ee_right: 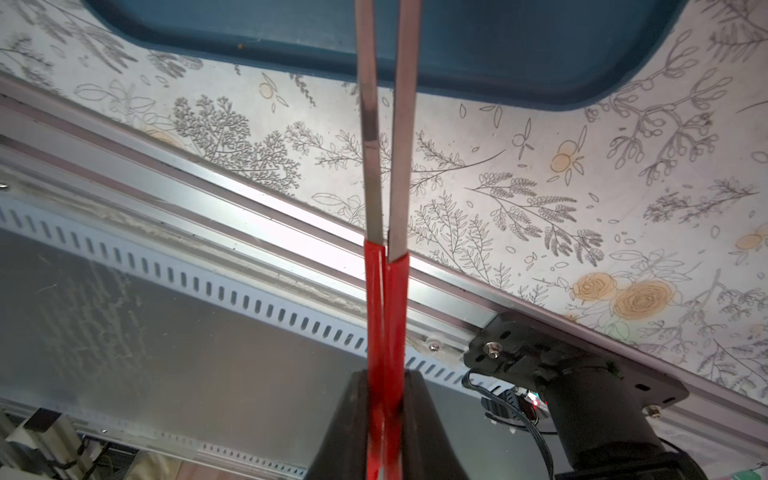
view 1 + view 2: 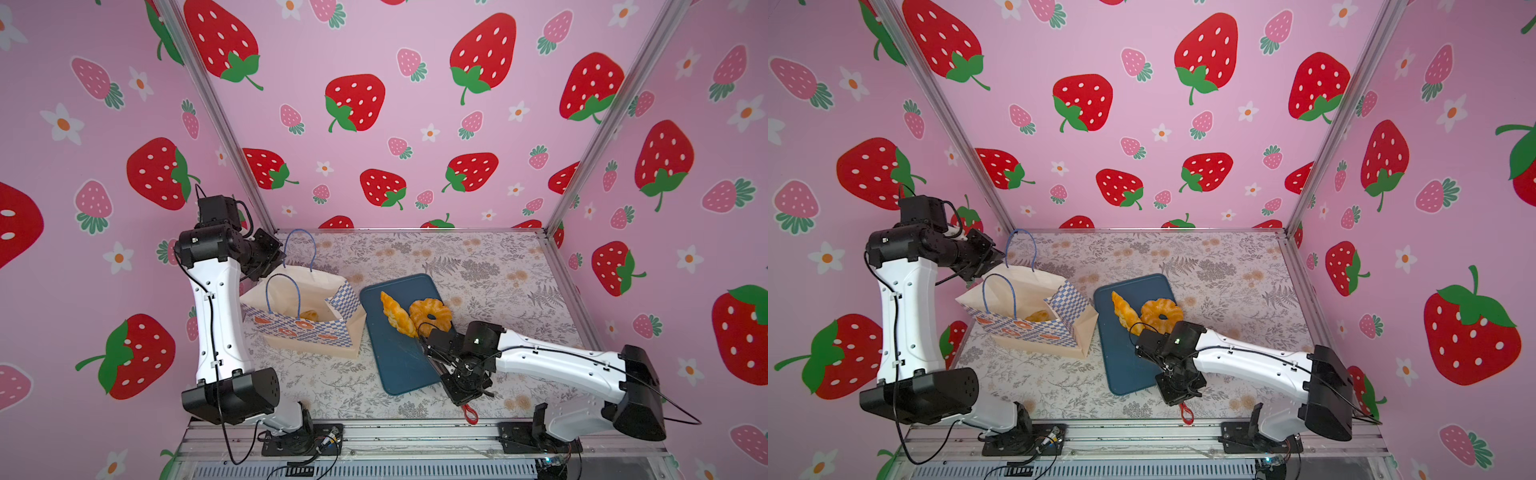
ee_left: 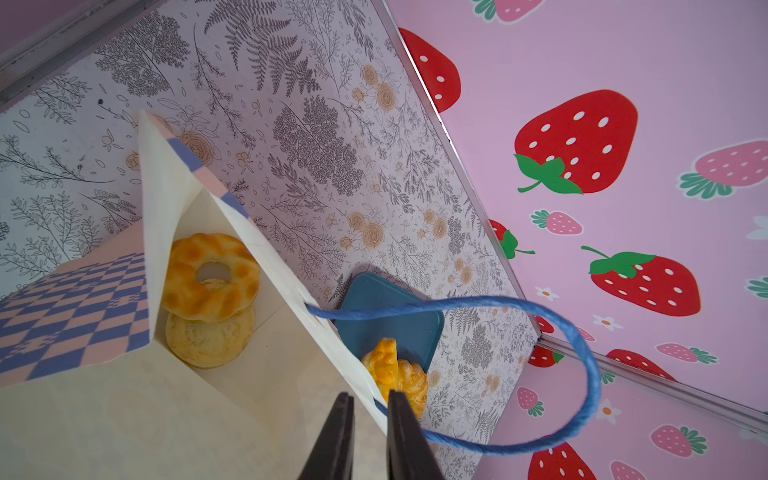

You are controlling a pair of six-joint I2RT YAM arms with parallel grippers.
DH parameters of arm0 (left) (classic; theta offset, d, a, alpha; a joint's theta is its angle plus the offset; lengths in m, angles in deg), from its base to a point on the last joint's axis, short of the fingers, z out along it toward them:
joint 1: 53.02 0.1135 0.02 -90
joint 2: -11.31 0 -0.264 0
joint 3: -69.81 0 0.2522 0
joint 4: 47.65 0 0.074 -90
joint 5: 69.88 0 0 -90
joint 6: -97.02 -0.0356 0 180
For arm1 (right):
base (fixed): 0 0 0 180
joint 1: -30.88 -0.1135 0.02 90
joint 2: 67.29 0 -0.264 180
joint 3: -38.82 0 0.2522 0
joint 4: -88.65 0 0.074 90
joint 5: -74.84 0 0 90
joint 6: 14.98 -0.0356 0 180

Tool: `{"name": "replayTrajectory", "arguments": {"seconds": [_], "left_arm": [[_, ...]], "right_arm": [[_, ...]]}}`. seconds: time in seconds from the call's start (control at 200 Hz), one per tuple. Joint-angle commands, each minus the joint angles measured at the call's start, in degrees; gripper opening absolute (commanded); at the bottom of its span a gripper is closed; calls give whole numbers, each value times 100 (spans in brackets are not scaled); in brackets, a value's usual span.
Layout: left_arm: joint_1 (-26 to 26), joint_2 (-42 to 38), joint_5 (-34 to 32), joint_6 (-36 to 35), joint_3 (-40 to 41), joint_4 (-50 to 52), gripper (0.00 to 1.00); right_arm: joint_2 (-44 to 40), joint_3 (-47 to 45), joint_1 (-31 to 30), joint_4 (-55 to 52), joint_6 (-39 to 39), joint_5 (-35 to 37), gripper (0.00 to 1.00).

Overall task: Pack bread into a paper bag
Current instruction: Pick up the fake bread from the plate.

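Note:
The paper bag [image 2: 299,332] [image 2: 1017,328] stands open at the left, handles up. My left gripper [image 3: 370,405] is shut on its far rim beside a blue cord handle [image 3: 582,357]. Inside lie a small twisted ring [image 3: 210,276] on a round bun [image 3: 210,340]. On the dark blue tray [image 2: 395,365] rest the croissant [image 2: 397,313] [image 2: 1125,311] and the larger ring [image 2: 430,313] [image 2: 1160,313]. My right gripper [image 1: 384,386] [image 2: 455,380] is shut on red-handled metal tongs [image 1: 384,166] reaching over the tray toward the croissant. Their tips are hidden.
The tray [image 2: 1121,365] lies right of the bag on the floral table [image 2: 498,266]. Pink strawberry walls close three sides, and a metal rail [image 1: 249,216] runs along the front edge. The right arm [image 2: 561,365] stretches low across the front right.

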Motion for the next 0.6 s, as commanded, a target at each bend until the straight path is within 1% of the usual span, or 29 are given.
{"name": "replayTrajectory", "arguments": {"seconds": [0.0, 0.15, 0.335, 0.43, 0.595], "left_arm": [[-67, 68, 60, -26, -89, -75, 21], [-142, 99, 67, -7, -70, -115, 21], [-175, 107, 69, 8, -32, -157, 21], [-179, 104, 58, -16, -74, -113, 21], [-179, 110, -4, -35, -129, -65, 21]], "right_arm": [[-90, 353, -34, -462, -76, -157, 0], [19, 484, -36, -557, 30, -64, 0], [310, 76, -35, -12, 67, 255, 0], [442, -171, -36, 266, 38, 183, 0], [356, -343, -36, 555, -85, 169, 0]]}}
